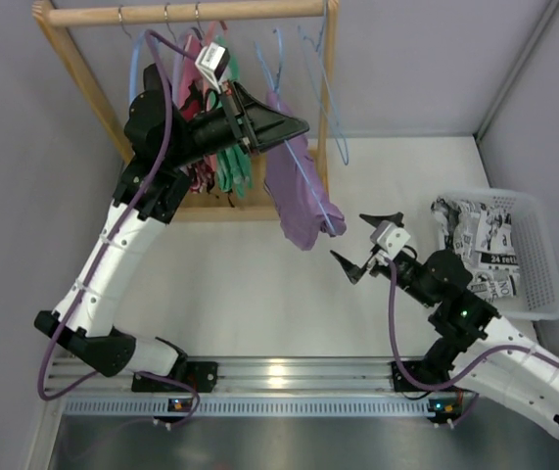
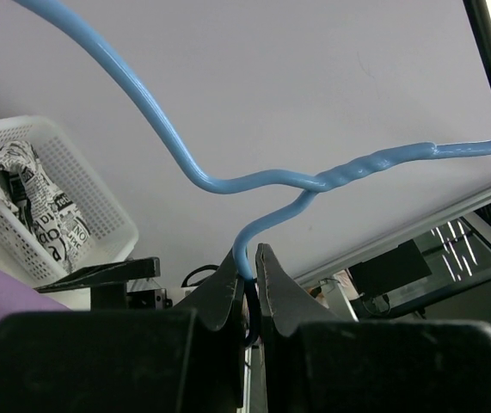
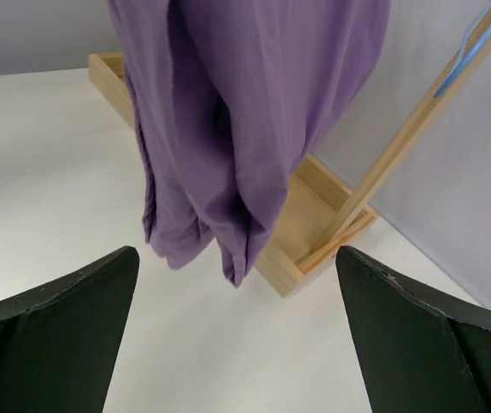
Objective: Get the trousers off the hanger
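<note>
The lilac trousers [image 1: 297, 196] hang over the thin light-blue wire hanger [image 1: 310, 183], which slants down to the right in front of the wooden rack. My left gripper [image 1: 299, 126] is shut on the hanger's shoulder wire; in the left wrist view the blue wire [image 2: 266, 179] runs down between the closed fingers [image 2: 226, 284]. My right gripper [image 1: 362, 245] stands wide open just right of the trousers' lower end, nothing in it. In the right wrist view the trousers [image 3: 245, 120] dangle ahead of and above the spread fingers [image 3: 64, 318], apart from them.
The wooden rack [image 1: 191, 12] holds a green garment [image 1: 230, 168], pink hangers and bare blue hangers [image 1: 310, 49]. Its base frame [image 3: 314, 219] lies just behind the trousers. A white basket [image 1: 534, 255] with black-and-white printed cloth stands at the right.
</note>
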You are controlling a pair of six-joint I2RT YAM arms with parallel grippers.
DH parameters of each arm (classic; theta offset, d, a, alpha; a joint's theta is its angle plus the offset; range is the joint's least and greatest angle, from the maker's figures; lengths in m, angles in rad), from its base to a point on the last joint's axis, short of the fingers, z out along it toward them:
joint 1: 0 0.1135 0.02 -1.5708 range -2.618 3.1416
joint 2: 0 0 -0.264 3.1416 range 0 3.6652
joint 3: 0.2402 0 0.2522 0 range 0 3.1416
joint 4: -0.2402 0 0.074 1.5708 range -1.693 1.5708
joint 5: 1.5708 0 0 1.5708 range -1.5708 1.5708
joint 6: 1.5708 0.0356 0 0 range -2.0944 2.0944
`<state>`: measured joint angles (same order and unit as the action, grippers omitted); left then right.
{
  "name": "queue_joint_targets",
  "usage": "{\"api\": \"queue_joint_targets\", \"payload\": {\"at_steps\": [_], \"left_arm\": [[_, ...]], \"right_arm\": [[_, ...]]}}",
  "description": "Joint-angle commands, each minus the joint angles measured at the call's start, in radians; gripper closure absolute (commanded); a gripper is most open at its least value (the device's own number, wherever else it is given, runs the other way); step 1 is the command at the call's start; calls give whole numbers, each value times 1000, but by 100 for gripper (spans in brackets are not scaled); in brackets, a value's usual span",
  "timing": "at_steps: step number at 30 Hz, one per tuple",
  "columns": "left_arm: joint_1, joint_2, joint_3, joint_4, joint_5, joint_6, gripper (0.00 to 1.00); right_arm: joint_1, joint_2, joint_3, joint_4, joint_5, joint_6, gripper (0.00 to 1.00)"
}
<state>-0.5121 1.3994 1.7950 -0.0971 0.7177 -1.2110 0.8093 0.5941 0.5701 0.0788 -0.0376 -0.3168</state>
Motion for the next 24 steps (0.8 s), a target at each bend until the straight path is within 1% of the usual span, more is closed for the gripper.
{"api": "queue_joint_targets", "payload": {"at_steps": [1, 8, 14, 17, 24], "left_arm": [[3, -14, 61, 145, 5, -1, 100], [4, -2, 83, 145, 0, -12, 100], [3, -8, 86, 143, -1, -15, 100], [4, -11, 86, 145, -3, -16, 100], [4, -4, 86, 145, -8, -27, 100]], "right_arm": [[7, 79, -13, 254, 33, -33, 1], [10, 223, -30, 425, 5, -96, 1], [19, 335, -29, 555, 82, -125, 1], [21, 371, -13, 581, 90, -123, 1], [22, 435, 45, 633, 48, -96, 1]]}}
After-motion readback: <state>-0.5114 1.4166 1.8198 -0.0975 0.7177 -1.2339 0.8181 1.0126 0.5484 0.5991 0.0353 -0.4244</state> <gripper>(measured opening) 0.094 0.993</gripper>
